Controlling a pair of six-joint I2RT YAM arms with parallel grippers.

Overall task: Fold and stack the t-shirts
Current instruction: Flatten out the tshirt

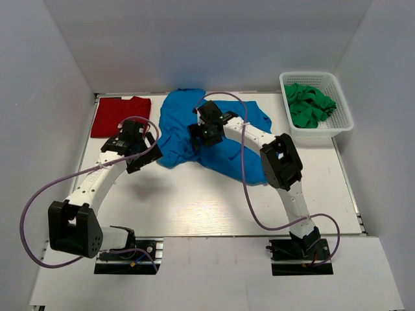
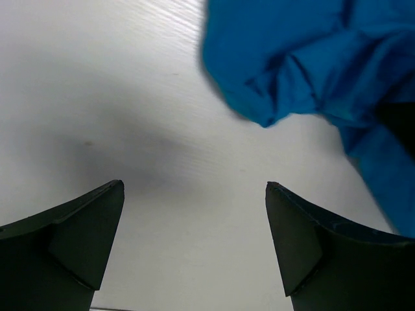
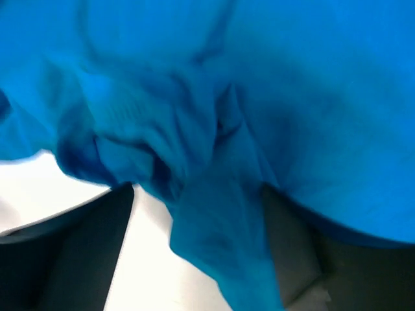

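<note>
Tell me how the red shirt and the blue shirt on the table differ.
The red shirt is folded into a flat rectangle; the blue shirt lies rumpled and bunched. The red shirt covers less table than the blue shirt. The red shirt sits in the far left corner, the blue shirt at the far middle. Both are plain cloth on the white table.

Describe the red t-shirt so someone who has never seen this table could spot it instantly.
Look at the white table, then its far left corner. The red t-shirt lies there, flat and squared. Its neighbour, the blue t-shirt, sprawls crumpled, and the green cloth sits in the white basket far right.
</note>
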